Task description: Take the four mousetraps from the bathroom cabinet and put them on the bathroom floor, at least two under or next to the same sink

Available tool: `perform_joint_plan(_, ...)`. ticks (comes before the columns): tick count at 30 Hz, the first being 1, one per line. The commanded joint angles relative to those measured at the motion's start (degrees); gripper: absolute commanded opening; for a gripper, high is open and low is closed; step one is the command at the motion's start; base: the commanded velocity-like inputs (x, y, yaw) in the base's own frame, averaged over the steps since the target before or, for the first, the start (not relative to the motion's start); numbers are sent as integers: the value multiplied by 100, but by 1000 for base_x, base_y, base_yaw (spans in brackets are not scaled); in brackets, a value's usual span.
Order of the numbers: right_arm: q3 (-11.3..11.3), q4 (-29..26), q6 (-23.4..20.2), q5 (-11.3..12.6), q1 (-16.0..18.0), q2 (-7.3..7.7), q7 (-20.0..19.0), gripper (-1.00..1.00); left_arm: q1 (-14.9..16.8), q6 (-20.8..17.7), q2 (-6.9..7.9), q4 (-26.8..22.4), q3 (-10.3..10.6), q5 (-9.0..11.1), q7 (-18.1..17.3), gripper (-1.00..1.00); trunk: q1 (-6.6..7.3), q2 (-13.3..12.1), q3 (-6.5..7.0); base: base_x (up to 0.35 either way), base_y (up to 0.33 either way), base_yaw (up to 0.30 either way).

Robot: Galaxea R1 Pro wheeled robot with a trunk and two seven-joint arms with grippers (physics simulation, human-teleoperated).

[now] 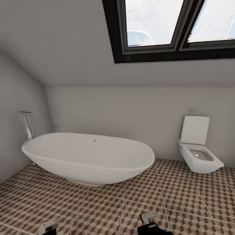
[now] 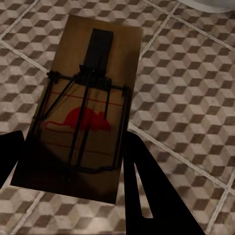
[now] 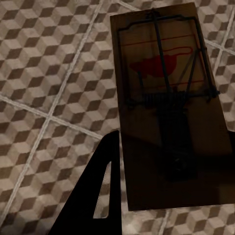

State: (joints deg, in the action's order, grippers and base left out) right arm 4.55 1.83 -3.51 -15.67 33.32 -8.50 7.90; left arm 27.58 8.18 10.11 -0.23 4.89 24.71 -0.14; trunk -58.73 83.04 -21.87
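Tan flat wooden mousetrap (image 2: pixel 83 112) riding clamped in left gripper (image 2: pixel 73 171); matching mousetrap (image 3: pixel 169 103) clamped in right gripper (image 3: pixel 166 181); both hanging above cube-patterned tiled bathroom floor (image 1: pixel 98 209). Probably light, stiff; gripping board edges, avoiding spring.

The left claw (image 2: pixel 71 161) has flat, matte black fingers (image 2: pixel 152 196); the right claw's (image 3: pixel 161 191) black finger (image 3: pixel 93 196) bears a triangular cutout.

You're in a home bathroom: white tub (image 1: pixel 88 158) on the left, wall-hung toilet (image 1: pixel 199 153) right, cube-patterned tile floor (image 1: pixel 130 205), skylight window (image 1: pixel 176 26) in the sloped ceiling.
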Motion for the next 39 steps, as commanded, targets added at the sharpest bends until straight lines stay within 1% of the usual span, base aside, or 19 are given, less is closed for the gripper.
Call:
perform_joint_plan(1,46,10,-9,-50,8,0,19,-100,0,17,0,5,50,42,-4,-100,0,4,-6,0,0,282)
perform_joint_plan(39,46,10,-9,-48,8,-3,37,-100,-7,17,-16,5,54,40,-4,-100,0,4,-6,0,0,282)
